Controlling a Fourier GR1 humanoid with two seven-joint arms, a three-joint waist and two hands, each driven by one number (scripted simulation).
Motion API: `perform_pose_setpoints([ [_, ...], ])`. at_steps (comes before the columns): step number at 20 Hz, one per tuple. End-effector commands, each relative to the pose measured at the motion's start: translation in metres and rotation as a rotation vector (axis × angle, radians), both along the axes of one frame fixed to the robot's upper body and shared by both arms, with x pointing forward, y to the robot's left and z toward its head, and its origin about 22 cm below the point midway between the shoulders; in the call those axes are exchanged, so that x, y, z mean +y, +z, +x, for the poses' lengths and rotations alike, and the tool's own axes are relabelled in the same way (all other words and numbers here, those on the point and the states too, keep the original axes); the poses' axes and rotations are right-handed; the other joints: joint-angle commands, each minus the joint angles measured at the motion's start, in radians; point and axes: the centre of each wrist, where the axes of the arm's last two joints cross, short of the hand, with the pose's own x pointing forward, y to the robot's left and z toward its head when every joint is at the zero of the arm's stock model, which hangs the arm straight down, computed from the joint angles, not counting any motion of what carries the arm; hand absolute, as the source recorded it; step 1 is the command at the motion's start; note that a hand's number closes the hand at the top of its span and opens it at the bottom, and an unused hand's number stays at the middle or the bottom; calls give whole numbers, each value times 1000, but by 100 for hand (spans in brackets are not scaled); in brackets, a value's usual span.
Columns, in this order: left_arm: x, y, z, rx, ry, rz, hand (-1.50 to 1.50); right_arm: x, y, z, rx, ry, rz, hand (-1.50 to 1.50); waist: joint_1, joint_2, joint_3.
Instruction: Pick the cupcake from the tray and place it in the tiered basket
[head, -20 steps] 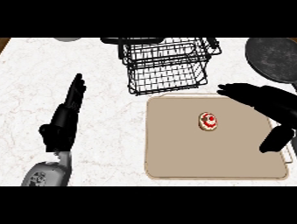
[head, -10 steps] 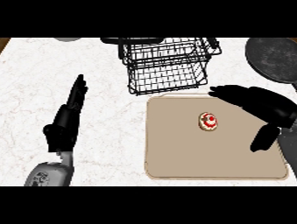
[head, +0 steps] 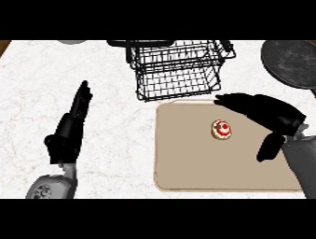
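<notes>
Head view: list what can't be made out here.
- Tray: its right rim is hidden under the right hand and forearm.
- Pan: its handle is cut off by the view's right edge.
- Tiered basket: contents of its lower tier are unclear through the overlapping wires.
- Cupcake: its height cannot be told from above.

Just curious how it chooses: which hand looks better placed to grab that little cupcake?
The right hand: it hovers open over the beige tray, beside the red-and-white cupcake. The left hand rests off the tray.
</notes>
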Motion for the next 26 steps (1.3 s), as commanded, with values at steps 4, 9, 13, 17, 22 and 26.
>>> perform_pose_setpoints([
  [4,10,-7,1,3,1,-26,0,5,11,1,18,2,19,-150,-2,-1,0],
  [9,6,-5,1,-2,-3,-8,0,1,-22,13,14,1,35,-150,1,0,0],
  [13,13,24,5,3,4,12,0,28,-42,5,34,6,46,-150,2,0,0],
  [17,6,-1,-10,4,10,3,0,3,-43,-1,37,-43,105,-150,-1,-1,0],
  [22,-9,-8,9,9,-6,0,0,40,-50,-12,-92,-28,123,150,-4,0,0],
  [26,-8,-7,4,6,-1,13,0,20,-66,-2,-226,7,79,150,0,1,0],
])
